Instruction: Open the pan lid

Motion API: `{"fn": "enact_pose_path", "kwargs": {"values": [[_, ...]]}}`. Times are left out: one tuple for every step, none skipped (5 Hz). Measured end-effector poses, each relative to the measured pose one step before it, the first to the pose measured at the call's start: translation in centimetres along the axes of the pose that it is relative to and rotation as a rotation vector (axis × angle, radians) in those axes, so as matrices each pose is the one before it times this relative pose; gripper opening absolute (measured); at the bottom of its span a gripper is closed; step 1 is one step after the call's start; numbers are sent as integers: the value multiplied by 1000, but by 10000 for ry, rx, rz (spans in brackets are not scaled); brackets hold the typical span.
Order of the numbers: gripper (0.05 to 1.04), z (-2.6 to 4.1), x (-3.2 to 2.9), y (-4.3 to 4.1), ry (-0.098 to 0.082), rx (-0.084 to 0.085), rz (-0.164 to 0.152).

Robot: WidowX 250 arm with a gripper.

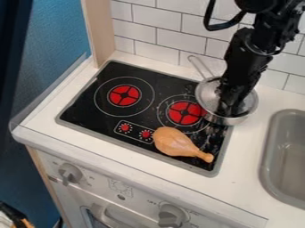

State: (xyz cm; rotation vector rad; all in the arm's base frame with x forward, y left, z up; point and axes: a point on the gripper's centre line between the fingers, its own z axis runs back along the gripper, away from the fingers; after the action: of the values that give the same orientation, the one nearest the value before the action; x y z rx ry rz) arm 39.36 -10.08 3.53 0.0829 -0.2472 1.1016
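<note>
Carefully, your gripper [229, 108] is down at the metal pan [238, 119], right of centre in the frame; whether it is apart or clamped, you cannot tell, nor can you tell lid from pan. Confirm a lid-only grip, then lift straight up, clear of the toy drumstick [176, 143] lower left.
</note>
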Motion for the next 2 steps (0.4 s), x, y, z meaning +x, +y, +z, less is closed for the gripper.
{"fn": "enact_pose_path", "kwargs": {"values": [[269, 42, -47, 169, 20, -17, 89], [268, 82, -12, 84, 13, 0, 8]]}}
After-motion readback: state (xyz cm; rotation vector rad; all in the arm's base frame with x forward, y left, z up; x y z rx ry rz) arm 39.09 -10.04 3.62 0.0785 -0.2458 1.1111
